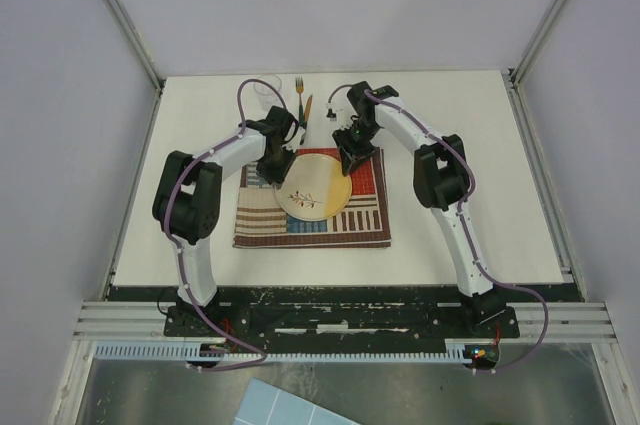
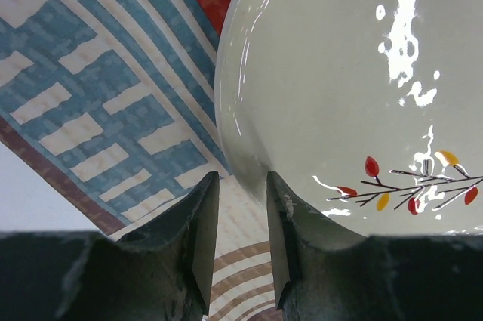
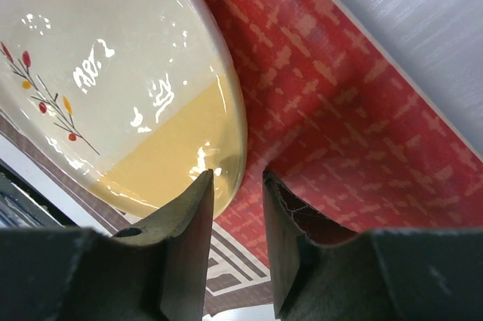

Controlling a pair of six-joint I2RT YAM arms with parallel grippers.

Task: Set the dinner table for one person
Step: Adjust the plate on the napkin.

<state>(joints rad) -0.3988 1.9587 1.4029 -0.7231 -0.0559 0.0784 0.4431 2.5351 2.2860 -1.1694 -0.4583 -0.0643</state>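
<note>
left fingers (image 2: 198, 253) and my right fingers (image 3: 290, 253) stand a little apart, clamping nothing, each astride the rim of the plate (image 1: 313, 185), which lies on the placemat (image 1: 350, 223) in the middle of the surface (image 1: 510, 175).

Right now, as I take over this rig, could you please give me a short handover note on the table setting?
Left claw: open, at the plate's left rim.
Right claw: open, at its far right rim.
Plate lies on the placemat, on the dinner table.
Done: plate placed.
To do: fork, orange-handled utensil and glass wait at the far side, off the mat.
</note>
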